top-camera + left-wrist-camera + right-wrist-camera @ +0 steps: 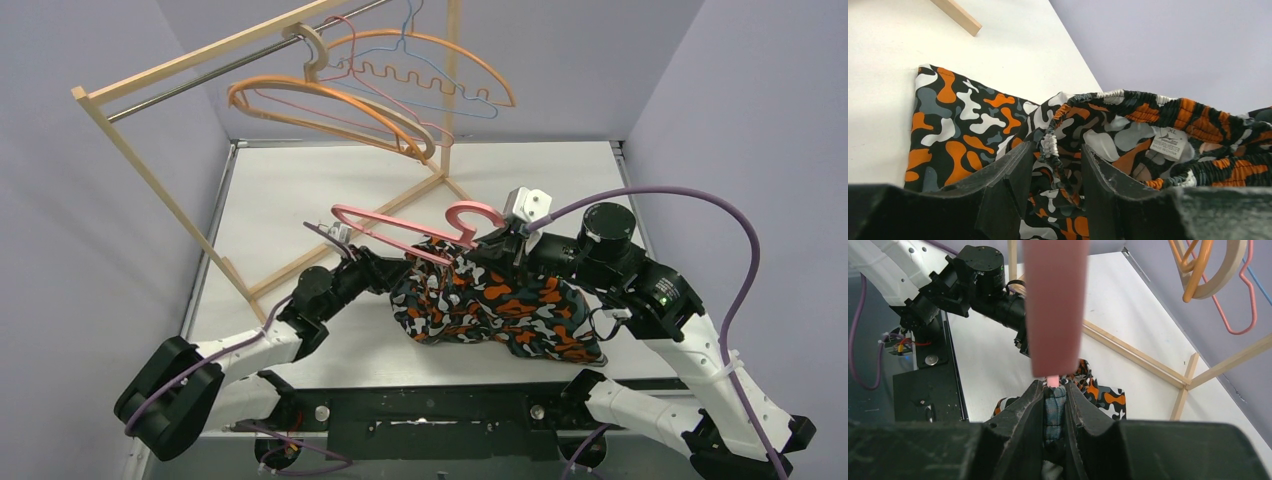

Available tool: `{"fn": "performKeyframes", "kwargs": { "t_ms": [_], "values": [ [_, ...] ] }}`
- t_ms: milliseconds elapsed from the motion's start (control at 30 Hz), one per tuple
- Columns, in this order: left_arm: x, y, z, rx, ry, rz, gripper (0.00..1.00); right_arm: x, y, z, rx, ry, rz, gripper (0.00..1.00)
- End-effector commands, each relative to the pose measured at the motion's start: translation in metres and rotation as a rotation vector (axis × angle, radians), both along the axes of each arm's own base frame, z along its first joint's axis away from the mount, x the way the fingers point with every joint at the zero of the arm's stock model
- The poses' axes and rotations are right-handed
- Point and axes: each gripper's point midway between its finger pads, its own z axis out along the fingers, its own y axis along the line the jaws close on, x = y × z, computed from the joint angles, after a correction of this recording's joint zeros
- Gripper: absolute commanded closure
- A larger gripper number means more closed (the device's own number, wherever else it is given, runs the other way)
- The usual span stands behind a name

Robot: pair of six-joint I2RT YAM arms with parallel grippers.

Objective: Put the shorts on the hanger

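The camouflage shorts [490,305] hang from my right gripper between both arms. The thick pink hanger [400,225] sits tilted over their top edge, its hook [470,215] by the right wrist. My left gripper [395,268] is at the shorts' left edge. In the left wrist view [1057,150] the elastic waistband [1128,100] runs down between its fingers but is not gripped yet. My right gripper [490,248] is shut on a fold of grey-teal waistband [1054,405]. A bit of pink hanger shows at its tips, and the hanger [1055,305] looms blurred just above.
A wooden clothes rack [150,170] stands at the back left, its base bars [350,235] running across the table behind the shorts. Orange hangers [300,100], a thin pink wire hanger and a blue wire hanger [440,75] hang on its rail. Purple walls enclose the table.
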Motion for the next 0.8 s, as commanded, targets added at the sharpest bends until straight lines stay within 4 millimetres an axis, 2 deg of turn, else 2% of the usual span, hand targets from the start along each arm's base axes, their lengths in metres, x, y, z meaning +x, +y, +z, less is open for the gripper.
{"fn": "performKeyframes", "kwargs": {
  "t_ms": [0, 133, 167, 500, 767],
  "values": [
    [0.009, -0.011, 0.036, -0.030, -0.109, -0.018, 0.67, -0.004, 0.005, 0.026, 0.079, -0.053, 0.025, 1.00],
    [0.008, -0.004, 0.039, -0.023, -0.120, 0.011, 0.95, -0.004, 0.000, 0.020, 0.061, -0.027, 0.003, 1.00],
    [0.009, 0.001, 0.041, -0.028, -0.114, 0.032, 1.00, -0.002, -0.004, 0.016, 0.047, -0.017, -0.024, 1.00],
    [0.013, 0.045, 0.063, 0.008, -0.055, 0.117, 1.00, -0.004, -0.043, -0.014, -0.085, 0.043, -0.178, 1.00],
    [0.021, 0.067, 0.081, 0.079, -0.062, 0.178, 1.00, -0.017, -0.043, -0.036, -0.139, 0.122, -0.134, 1.00]
  ]
}}
